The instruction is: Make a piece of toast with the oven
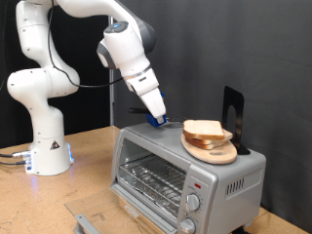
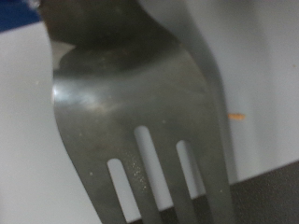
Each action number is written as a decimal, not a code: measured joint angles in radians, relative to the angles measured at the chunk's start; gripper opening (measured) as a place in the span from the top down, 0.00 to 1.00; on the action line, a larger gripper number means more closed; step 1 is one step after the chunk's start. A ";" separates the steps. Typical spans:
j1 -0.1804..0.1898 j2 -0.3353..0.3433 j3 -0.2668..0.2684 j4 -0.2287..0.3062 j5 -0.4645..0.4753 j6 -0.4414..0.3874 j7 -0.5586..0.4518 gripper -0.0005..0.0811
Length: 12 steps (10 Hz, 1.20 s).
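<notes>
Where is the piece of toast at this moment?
In the exterior view, the toast lies on a wooden plate on top of the oven, toward the view's right.

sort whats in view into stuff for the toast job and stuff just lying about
For the job:
- piece of toast, on the plate on top of the oven
- oven, door open
- gripper, down at the oven's top
- fork, filling the wrist view

Lying about:
- round wooden plate
- black stand behind the plate
- table
</notes>
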 joint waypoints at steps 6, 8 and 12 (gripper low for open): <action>-0.003 -0.059 -0.037 0.038 0.009 -0.081 0.000 0.55; -0.014 -0.072 -0.046 0.045 0.004 -0.097 0.000 0.55; -0.037 -0.087 -0.072 0.064 -0.015 -0.157 0.000 0.55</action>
